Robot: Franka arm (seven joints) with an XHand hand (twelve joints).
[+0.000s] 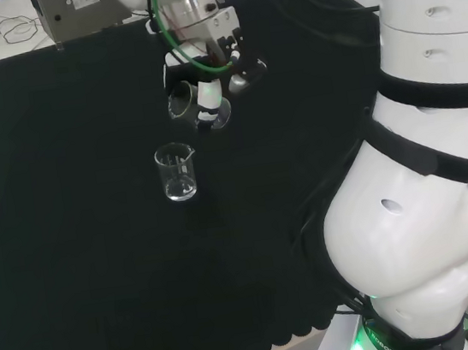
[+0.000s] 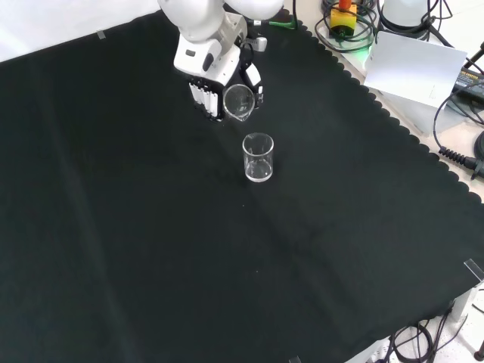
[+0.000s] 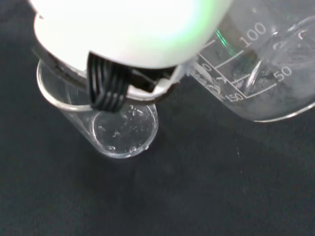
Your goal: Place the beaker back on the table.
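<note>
My hand (image 1: 203,51) hangs above the black cloth with its fingers curled round a clear glass beaker (image 1: 216,112). In the front view that held beaker (image 2: 238,100) is tipped well over, its open mouth facing the camera, just below the hand (image 2: 206,66). The wrist view shows the held beaker's (image 3: 268,73) printed scale close to the white blur of the hand (image 3: 128,29). A second clear beaker (image 1: 177,173) stands upright on the cloth right below and slightly apart from the held one (image 2: 258,157). A few drops cling to the bottom of the second beaker (image 3: 123,130).
The black cloth (image 2: 113,227) spreads wide on all sides of the standing beaker. The arm's own white links (image 1: 425,184) rise at the right of the head view. Cables and devices (image 2: 423,53) lie beyond the cloth's scalloped edge.
</note>
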